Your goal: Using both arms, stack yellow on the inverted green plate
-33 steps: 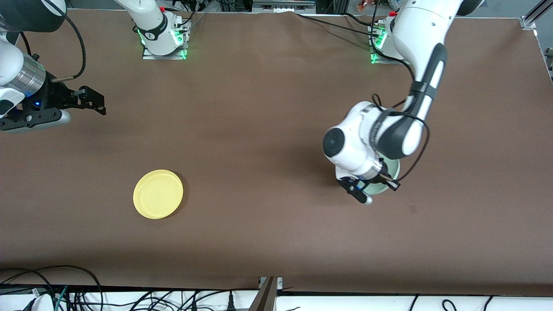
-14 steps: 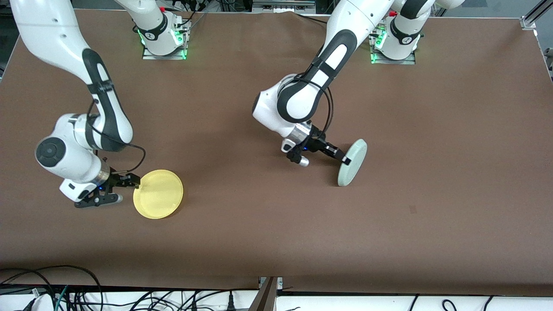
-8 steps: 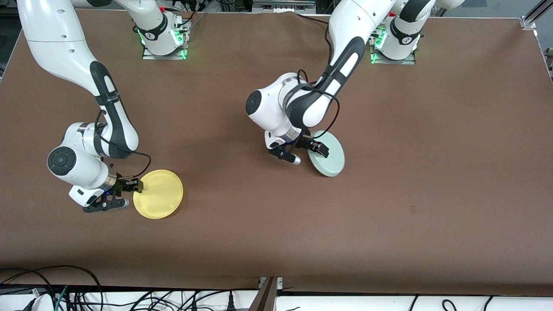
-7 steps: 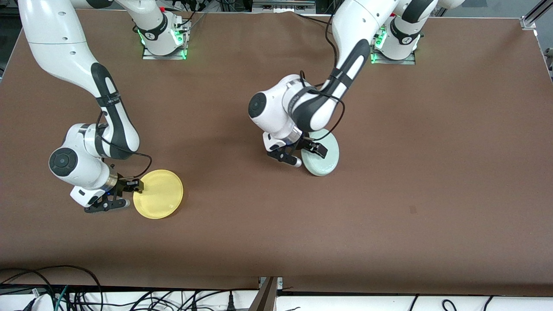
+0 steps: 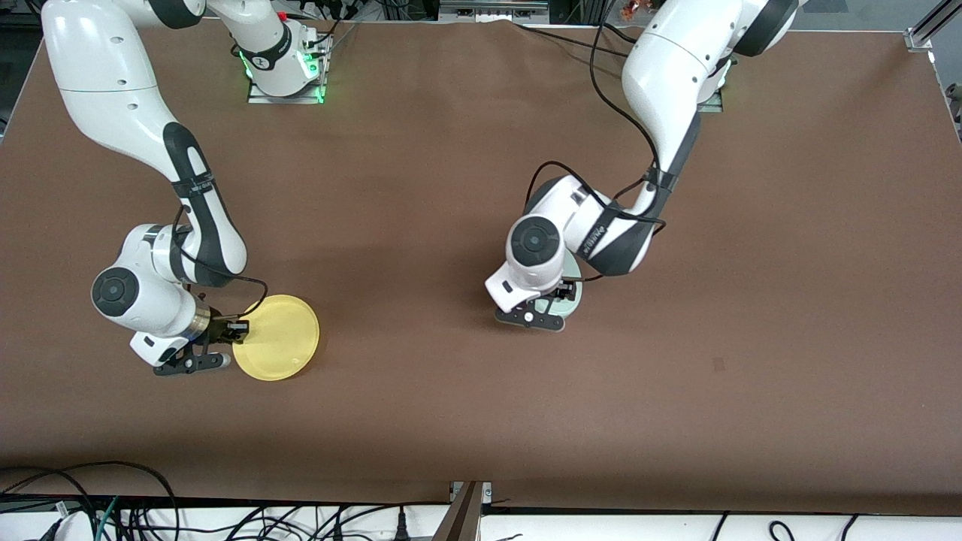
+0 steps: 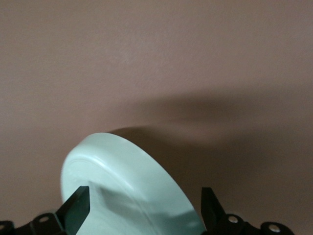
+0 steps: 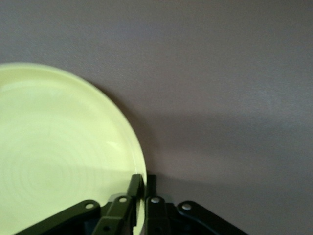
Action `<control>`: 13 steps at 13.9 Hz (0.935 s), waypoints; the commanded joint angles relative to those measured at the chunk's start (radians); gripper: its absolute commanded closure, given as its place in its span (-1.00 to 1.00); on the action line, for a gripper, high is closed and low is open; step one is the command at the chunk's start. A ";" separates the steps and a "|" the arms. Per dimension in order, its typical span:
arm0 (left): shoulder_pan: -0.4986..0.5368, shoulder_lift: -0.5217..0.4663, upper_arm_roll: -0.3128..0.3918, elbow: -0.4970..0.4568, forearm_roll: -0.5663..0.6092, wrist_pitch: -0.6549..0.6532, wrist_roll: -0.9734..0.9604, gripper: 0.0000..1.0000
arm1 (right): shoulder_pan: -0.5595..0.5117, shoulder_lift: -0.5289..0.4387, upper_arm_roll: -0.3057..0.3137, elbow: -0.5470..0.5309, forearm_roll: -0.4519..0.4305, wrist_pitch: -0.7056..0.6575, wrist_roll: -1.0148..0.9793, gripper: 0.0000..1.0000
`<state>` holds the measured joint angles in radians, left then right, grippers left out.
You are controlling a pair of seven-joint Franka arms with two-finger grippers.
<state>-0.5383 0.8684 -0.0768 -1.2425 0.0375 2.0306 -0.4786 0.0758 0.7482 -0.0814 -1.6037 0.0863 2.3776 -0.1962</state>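
Brown matte table cover (image 5: 421, 188) fills the scene, soft arm shadows across it. Green lights glow at a metal base mount (image 5: 285, 83) along the top edge. Black cables (image 5: 113, 503) tangle below the table's near edge, where a metal bracket (image 5: 467, 511) juts up at the middle.

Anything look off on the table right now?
Nothing stands out. The green plate is tilted steeply under the left gripper, whose jaws are open. The right gripper pinches the yellow plate's rim. No damage shows.
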 commanded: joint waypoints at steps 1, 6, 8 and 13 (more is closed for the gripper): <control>0.011 0.003 -0.011 -0.012 -0.059 0.069 0.003 -1.00 | 0.001 -0.003 0.005 0.047 0.026 -0.082 -0.012 1.00; 0.038 -0.012 -0.009 -0.029 -0.183 0.129 0.006 -1.00 | 0.005 -0.056 0.040 0.160 0.027 -0.294 -0.005 1.00; 0.087 -0.072 -0.001 -0.046 -0.180 0.068 0.049 -1.00 | 0.009 -0.070 0.086 0.197 0.027 -0.363 0.076 1.00; 0.297 -0.251 0.008 -0.046 -0.088 -0.205 0.390 -1.00 | 0.044 -0.066 0.257 0.231 0.027 -0.410 0.382 1.00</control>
<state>-0.3252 0.7114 -0.0562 -1.2463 -0.0854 1.9035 -0.2242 0.0982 0.6775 0.1240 -1.3870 0.1047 1.9822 0.0597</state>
